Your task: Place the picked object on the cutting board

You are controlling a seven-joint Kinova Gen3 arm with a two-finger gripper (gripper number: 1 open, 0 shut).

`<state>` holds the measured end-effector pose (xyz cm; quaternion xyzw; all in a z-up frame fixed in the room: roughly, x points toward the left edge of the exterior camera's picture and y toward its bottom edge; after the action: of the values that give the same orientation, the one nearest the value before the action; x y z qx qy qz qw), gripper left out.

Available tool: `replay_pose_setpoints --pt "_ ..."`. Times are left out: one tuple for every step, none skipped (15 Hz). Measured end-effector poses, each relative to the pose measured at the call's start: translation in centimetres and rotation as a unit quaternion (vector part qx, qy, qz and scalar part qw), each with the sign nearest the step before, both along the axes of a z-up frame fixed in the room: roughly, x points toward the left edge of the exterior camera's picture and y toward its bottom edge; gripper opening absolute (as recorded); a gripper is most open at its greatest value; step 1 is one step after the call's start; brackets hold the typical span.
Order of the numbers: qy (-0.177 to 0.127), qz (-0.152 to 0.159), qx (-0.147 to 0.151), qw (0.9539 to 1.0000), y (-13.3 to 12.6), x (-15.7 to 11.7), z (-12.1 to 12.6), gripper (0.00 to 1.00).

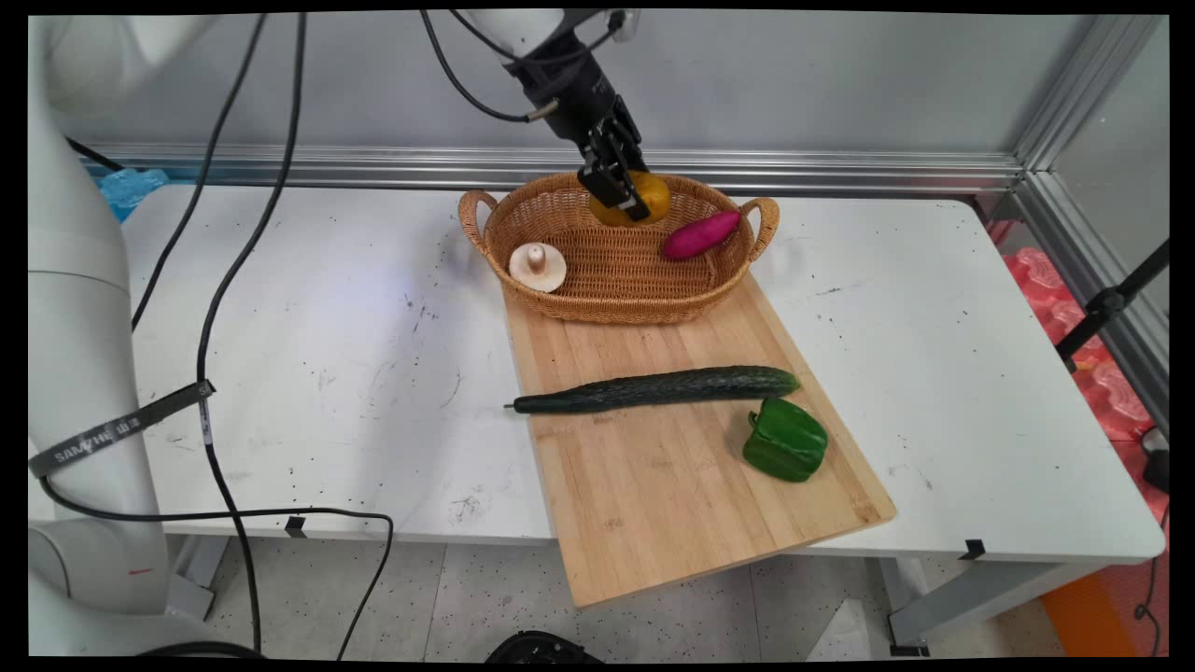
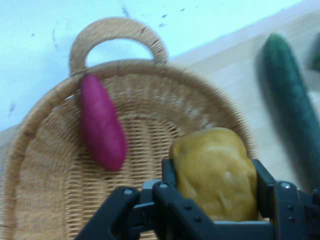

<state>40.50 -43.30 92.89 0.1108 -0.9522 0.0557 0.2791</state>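
Spreading across most of the main view, the white desk (image 1: 308, 355) carries a wooden cutting board (image 1: 653, 485) that runs from the middle toward 5 o'clock and overhangs the near edge. At the board's far end, toward 12 o'clock, an oval wicker basket (image 1: 597, 299) is set, its long axis running from 9 to 3 o'clock with a handle at each end. A long cucumber (image 1: 653, 388) is laid across the board nearly parallel to the basket, and a green pepper (image 1: 786, 440) is seen just beside its 3 o'clock end. Inside the basket, a purple sweet potato (image 1: 700, 234) is leaned against the 3 o'clock wall and a mushroom (image 1: 537, 266) is placed cap-down at 9 o'clock. The claw (image 1: 624, 196) is clamped on a yellow-brown potato (image 2: 215, 170), one finger pressed to each side, and is hung over the basket's far rim. From the held potato, the sweet potato lies close toward 4 o'clock and the mushroom farther toward 8 o'clock.
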Motion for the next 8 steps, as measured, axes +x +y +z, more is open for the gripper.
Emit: replay_pose_setpoints --pt "0.003 0.0 0.003 1.0 1.0 -0.3 0.7 0.0" --pt "0.005 -0.002 0.006 1.0 1.9 -0.6 1.1 0.0" --pt "0.007 -0.006 0.01 0.9999 2.9 -1.0 1.5 0.0" --pt "0.008 -0.012 0.014 0.9998 4.1 -1.5 1.9 0.0" --pt "0.008 -0.02 0.019 0.9996 5.5 -2.1 2.2 0.0" --pt "0.008 -0.025 0.022 0.9994 6.4 -2.4 2.3 0.0" --pt "0.008 -0.031 0.024 0.9992 7.2 -2.8 2.4 0.0" --pt "0.007 -0.036 0.026 0.999 8.0 -3.1 2.4 0.0"
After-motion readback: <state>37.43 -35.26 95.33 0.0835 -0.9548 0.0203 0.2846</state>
